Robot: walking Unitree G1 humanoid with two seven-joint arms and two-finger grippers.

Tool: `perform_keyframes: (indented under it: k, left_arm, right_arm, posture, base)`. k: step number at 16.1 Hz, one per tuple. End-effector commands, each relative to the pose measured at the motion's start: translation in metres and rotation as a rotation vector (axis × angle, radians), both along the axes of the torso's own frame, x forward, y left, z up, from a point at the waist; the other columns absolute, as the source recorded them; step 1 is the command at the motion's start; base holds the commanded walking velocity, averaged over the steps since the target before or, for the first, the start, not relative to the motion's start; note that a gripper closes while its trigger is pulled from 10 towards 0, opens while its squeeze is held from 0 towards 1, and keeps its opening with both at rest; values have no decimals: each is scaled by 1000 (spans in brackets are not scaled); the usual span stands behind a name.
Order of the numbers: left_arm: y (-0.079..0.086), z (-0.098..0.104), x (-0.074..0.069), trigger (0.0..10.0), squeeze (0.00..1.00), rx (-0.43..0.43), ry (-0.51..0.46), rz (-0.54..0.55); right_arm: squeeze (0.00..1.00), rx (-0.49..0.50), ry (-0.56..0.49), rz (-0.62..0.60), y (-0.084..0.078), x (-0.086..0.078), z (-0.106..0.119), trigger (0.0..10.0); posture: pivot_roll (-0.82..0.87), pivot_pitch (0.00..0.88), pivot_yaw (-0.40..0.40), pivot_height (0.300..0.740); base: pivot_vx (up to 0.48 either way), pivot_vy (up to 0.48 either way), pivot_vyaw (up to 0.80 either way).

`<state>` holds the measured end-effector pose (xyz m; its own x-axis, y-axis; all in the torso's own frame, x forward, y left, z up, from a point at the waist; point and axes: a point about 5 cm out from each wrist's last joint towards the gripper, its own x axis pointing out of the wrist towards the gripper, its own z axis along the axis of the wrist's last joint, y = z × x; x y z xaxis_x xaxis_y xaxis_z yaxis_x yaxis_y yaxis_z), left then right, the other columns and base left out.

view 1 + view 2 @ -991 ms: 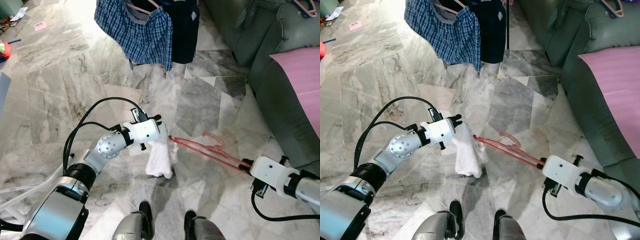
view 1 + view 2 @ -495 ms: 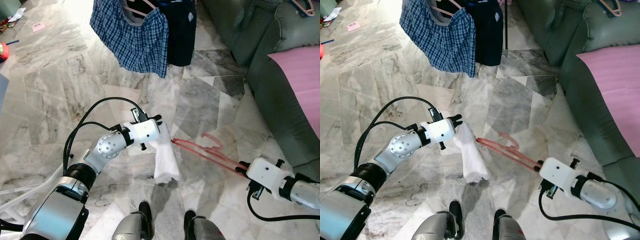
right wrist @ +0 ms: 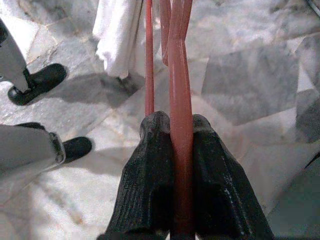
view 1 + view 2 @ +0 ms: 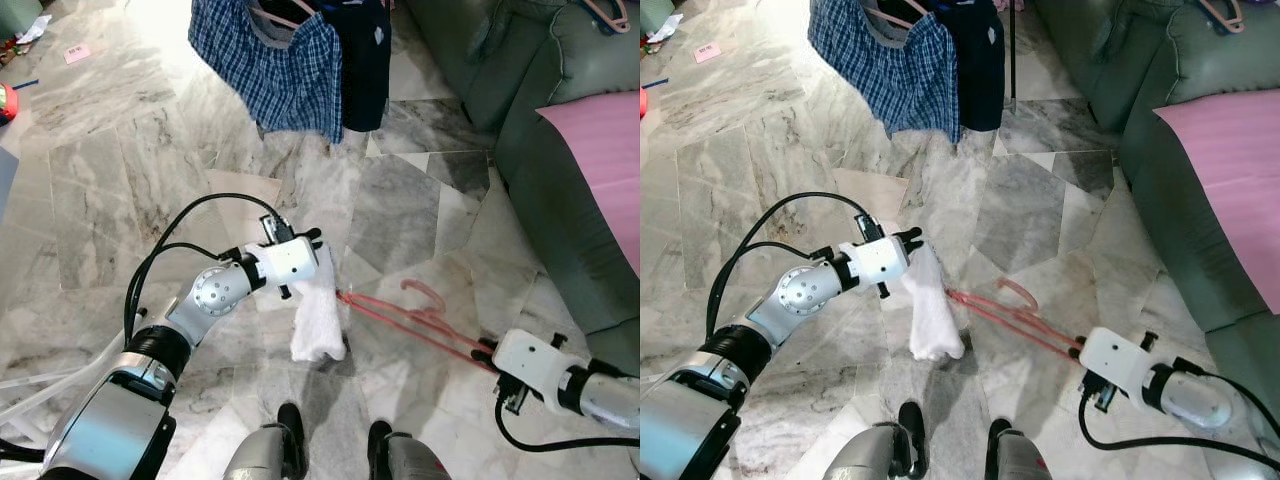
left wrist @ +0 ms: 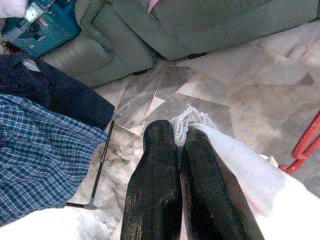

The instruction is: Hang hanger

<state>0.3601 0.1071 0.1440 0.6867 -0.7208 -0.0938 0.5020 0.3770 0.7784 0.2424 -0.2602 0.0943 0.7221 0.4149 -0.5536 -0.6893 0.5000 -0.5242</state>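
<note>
Both grippers are pinching: right gripper [image 3: 172, 135] clamping the red hanger [image 4: 400, 312], left gripper [image 5: 180, 145] gripping the white cloth [image 4: 318, 318]; keep the hanger level while you're threading.

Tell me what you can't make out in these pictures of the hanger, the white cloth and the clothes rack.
- Pink hanger: its held end lies behind the right gripper in the eye views.
- Checked garment and dark garment: the top edge cuts off whatever they hang from.
- Right gripper: its fingers lie partly behind the white wrist housing in the eye views.
</note>
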Motion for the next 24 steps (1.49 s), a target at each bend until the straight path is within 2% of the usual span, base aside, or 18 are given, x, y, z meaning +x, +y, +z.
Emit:
perform_keyframes:
  k: [1, 3, 8, 12, 15, 19, 24]
  left_arm:
    - [2, 7, 0, 10000, 0, -13, -27, -14]
    - [2, 10, -1, 10000, 0, -18, -32, -30]
    - [4, 6, -3, 10000, 0, -12, -24, -37]
    - [8, 4, -2, 10000, 0, -3, -13, -15]
    - [8, 3, -2, 10000, 0, 0, -10, -12]
    - [5, 1, -2, 10000, 0, 3, -4, -20]
    - [4, 0, -3, 10000, 0, 3, -1, -23]
  right_arm:
    - [0, 5, 31, 9, 3, -4, -9, 10000]
    - [0, 0, 25, -23, -1, 1, -18, 10000]
    - [0, 4, -9, -20, 2, 11, -17, 10000]
    - [0, 9, 32, 38, 3, 1, -6, 10000]
    - [0, -17, 62, 54, -2, -7, 0, 10000]
    - [0, -70, -13, 24, -9, 1, 8, 10000]
    - [0, -78, -9, 21, -8, 2, 8, 10000]
  posture:
    - [-25, 325, 84, 740]
    - [-21, 326, 88, 740]
    - [-10, 325, 89, 740]
    - [-14, 324, 86, 740]
    - [-18, 323, 85, 740]
    - [-32, 317, 89, 740]
    - [-24, 317, 86, 740]
  base:
    - [0, 0, 0]
    - [0, 0, 0]
    - [0, 0, 0]
    - [0, 0, 0]
    - [0, 0, 0]
    - [0, 0, 0]
    - [0, 0, 0]
